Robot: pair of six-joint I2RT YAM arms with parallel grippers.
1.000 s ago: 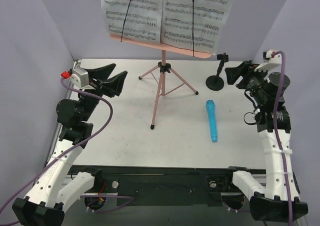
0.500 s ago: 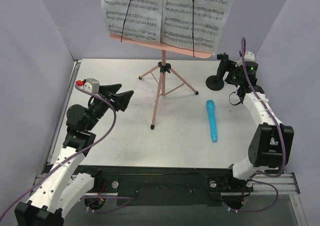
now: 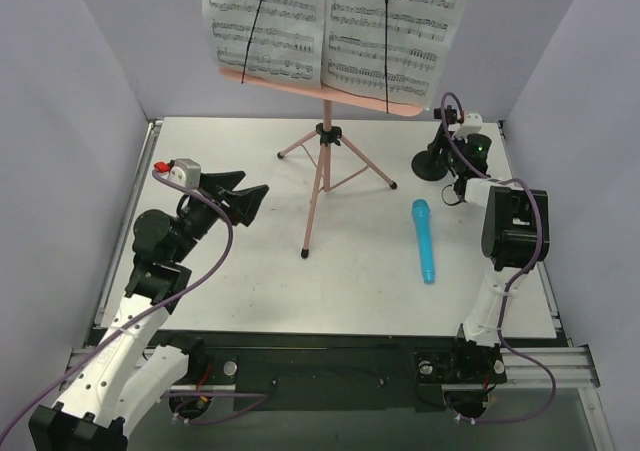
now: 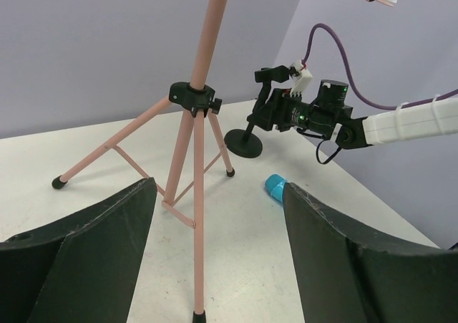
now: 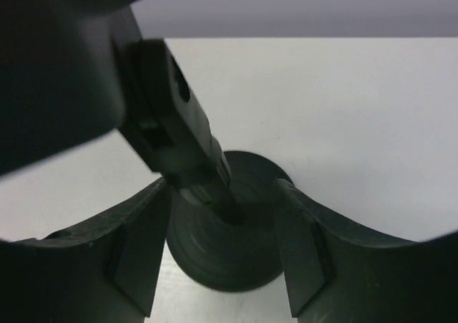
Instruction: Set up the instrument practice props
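The pink music stand [image 3: 322,176] rises at the back centre on its tripod, with two sheet-music pages [image 3: 330,26] on its desk. On the table right of it lies the blue microphone [image 3: 424,241]. Behind that is the black mic stand [image 3: 430,163], upright on its round base. My right gripper [image 3: 449,155] is at this stand. In the right wrist view the gripper [image 5: 222,188] is open, and its fingers [image 5: 143,244] straddle the stem above the base [image 5: 229,255]. My left gripper [image 3: 243,197] hangs open and empty left of the tripod [image 4: 199,158].
Purple walls close in the table on the left, back and right. The tripod's legs [image 3: 355,166] spread across the back middle. From the left wrist view, the right arm [image 4: 401,119] reaches in beside the mic stand [image 4: 243,142] and the microphone's head [image 4: 275,187].
My right arm has come down to the mic stand, so its fingers now stand either side of the stem. The left gripper has come down a little and then held still.
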